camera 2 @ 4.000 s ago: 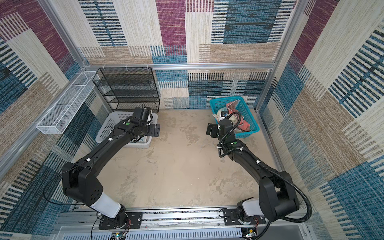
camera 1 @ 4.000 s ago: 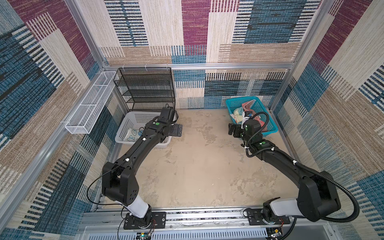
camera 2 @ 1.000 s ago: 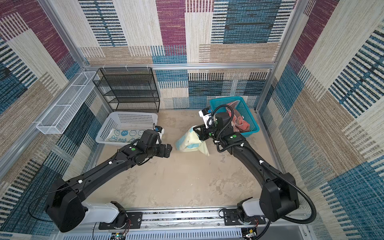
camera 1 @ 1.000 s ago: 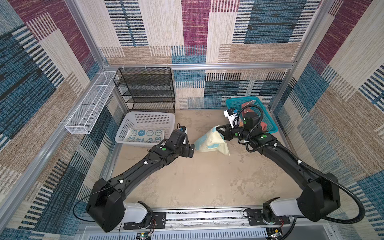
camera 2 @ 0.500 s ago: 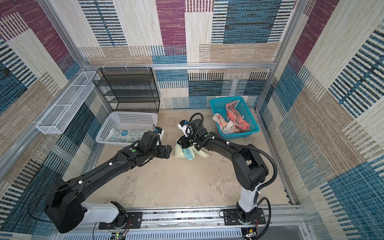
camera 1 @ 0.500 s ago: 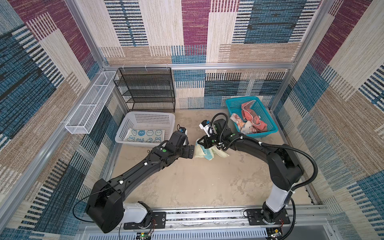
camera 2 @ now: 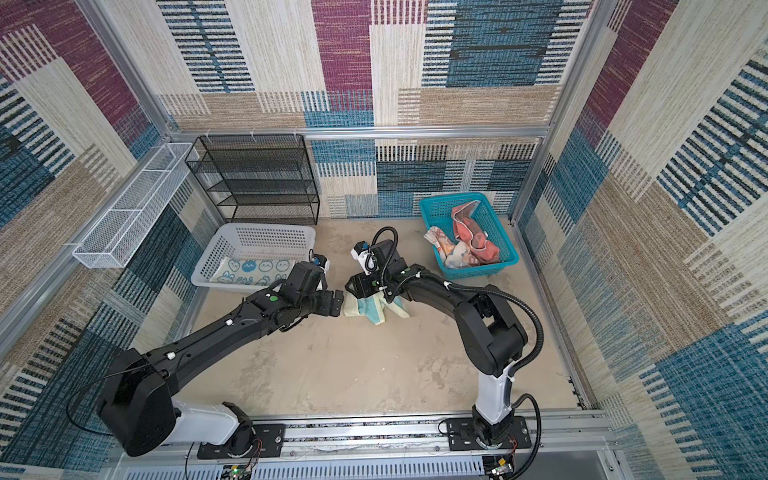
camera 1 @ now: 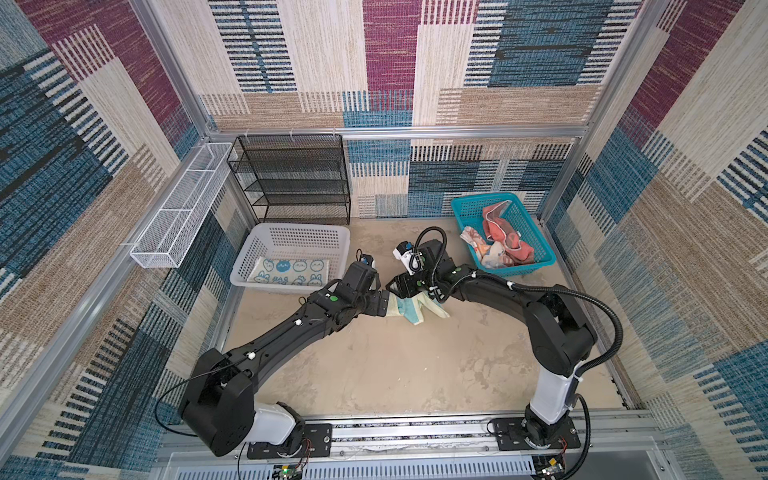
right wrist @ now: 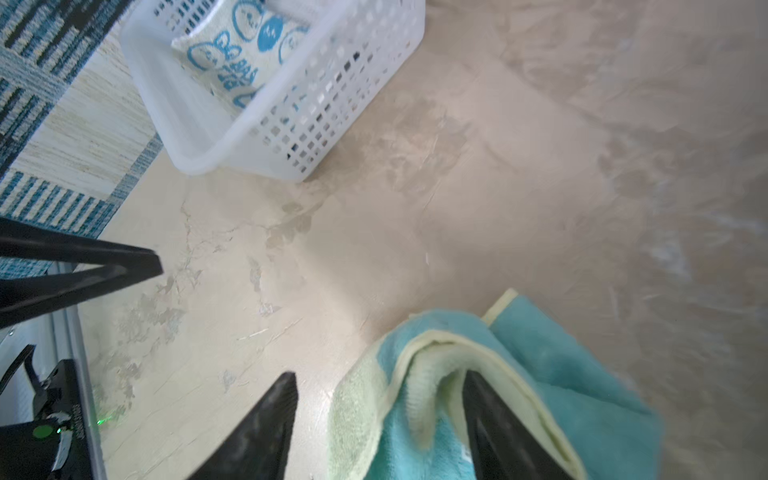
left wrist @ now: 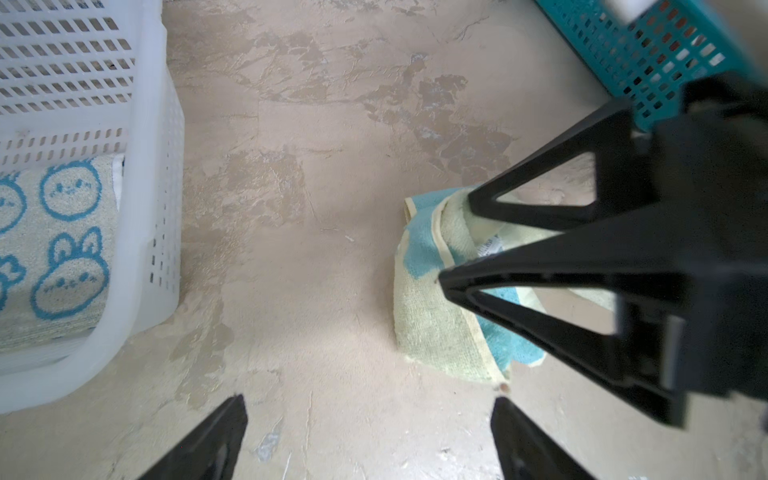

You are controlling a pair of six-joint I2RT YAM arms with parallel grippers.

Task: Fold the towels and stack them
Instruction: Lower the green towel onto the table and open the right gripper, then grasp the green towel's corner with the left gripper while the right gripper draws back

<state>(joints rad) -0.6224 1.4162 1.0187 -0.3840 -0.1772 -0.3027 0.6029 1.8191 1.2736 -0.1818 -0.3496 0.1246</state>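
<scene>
The table (camera 1: 374,365) carries a white basket (camera 1: 299,239) in its rear left corner and a teal basket (camera 1: 473,210) in its rear right corner. The left gripper (left wrist: 369,398) hangs low over bare table, jaws wide apart and holding nothing, just beside the pale yellow towel (camera 1: 409,312) on the side facing the table's left edge. The right gripper (right wrist: 379,374) stands over that towel with its jaws apart. One finger (right wrist: 490,424) is tucked in a fold and the other is off the cloth. The towel lies crumpled on the table, midway between the side edges and nearer the rear edge. A folded cartoon-face towel (camera 1: 291,272) lies flat in the white basket, and a coral towel (camera 1: 505,239) is heaped in the teal one.
</scene>
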